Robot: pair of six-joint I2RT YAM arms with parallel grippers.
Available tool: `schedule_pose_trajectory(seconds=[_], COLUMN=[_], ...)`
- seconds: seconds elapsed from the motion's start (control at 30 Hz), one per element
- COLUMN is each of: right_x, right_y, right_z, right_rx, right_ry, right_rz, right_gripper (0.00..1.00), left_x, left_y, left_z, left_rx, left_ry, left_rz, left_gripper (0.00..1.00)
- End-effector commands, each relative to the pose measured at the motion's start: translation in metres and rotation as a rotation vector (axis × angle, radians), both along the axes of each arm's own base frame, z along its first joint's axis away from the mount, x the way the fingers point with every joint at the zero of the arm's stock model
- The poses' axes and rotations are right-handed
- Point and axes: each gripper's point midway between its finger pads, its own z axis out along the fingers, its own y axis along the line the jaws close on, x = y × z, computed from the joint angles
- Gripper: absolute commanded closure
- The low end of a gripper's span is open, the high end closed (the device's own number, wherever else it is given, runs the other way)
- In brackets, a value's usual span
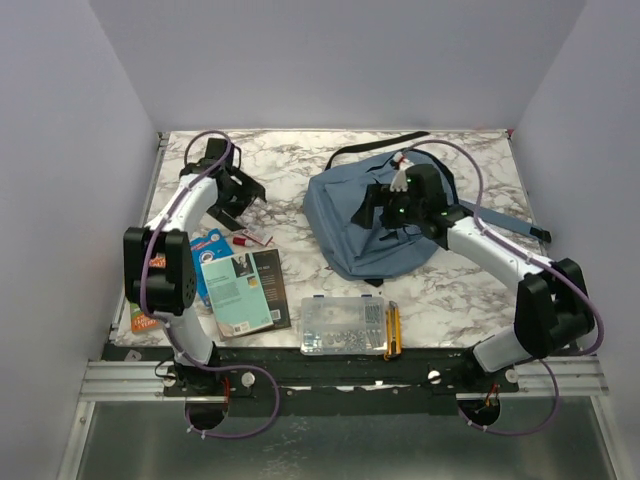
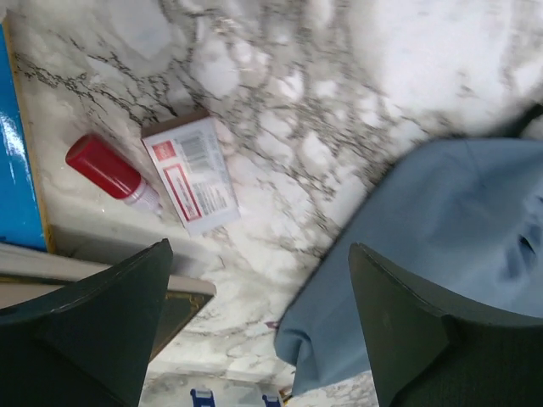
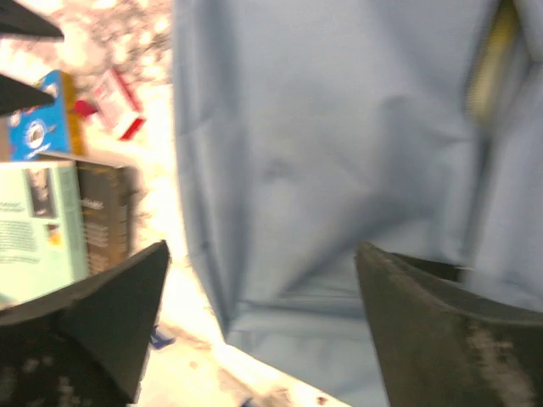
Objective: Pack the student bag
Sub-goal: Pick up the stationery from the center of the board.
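Packing looks barely begun: the backpack (image 1: 345,222) lies right of centre on the table (image 1: 300,160), books (image 1: 240,290) and clear box (image 1: 343,326) outside it, left gripper (image 1: 243,196) spread empty nearby, right gripper (image 1: 385,208) spread empty over the fabric.
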Motion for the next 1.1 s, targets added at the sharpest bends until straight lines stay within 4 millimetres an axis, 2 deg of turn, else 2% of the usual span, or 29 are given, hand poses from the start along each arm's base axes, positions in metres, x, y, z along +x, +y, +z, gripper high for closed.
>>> schedule_pose_trajectory(seconds=[0.0,0.17,0.27,0.3,0.4,0.53,0.67,0.8,0.97,1.07], right_x=[-0.004,-0.010,-0.010,-0.009,-0.003,0.010,0.026,0.034,0.035,0.028], right_y=[0.073,0.154,0.194,0.208,0.244,0.280,0.297,0.303,0.302,0.301], right_z=[0.030,0.045,0.033,0.032,0.008,-0.021,-0.047,-0.072,-0.100,-0.114], right_rx=[0.004,0.015,0.011,0.014,-0.019,-0.086,-0.156,-0.231,-0.317,-0.356], right_ry=[-0.128,-0.256,-0.307,-0.319,-0.330,-0.323,-0.307,-0.279,-0.248,-0.238], right_rz=[0.123,0.257,0.318,0.337,0.396,0.441,0.455,0.484,0.537,0.574], right_gripper=[0.00,0.00,0.00,0.01,0.03,0.05,0.07,0.14,0.18,0.19], left_x=[0.006,-0.013,-0.030,-0.035,-0.049,-0.059,-0.065,-0.065,-0.064,-0.062], left_y=[0.008,0.009,0.005,0.004,-0.003,-0.003,-0.001,-0.010,-0.016,-0.018], left_z=[0.092,0.172,0.207,0.215,0.234,0.253,0.262,0.248,0.244,0.237], left_rx=[0.053,0.106,0.119,0.124,0.127,0.166,0.199,0.184,0.149,0.121], left_ry=[-0.333,-0.617,-0.774,-0.808,-0.887,-0.938,-0.964,-0.937,-0.924,-0.906], left_rz=[-0.120,-0.242,-0.303,-0.323,-0.398,-0.461,-0.468,-0.513,-0.531,-0.536], left_gripper=[0.12,0.07,0.05,0.04,0.03,0.02,0.02,0.03,0.04,0.05])
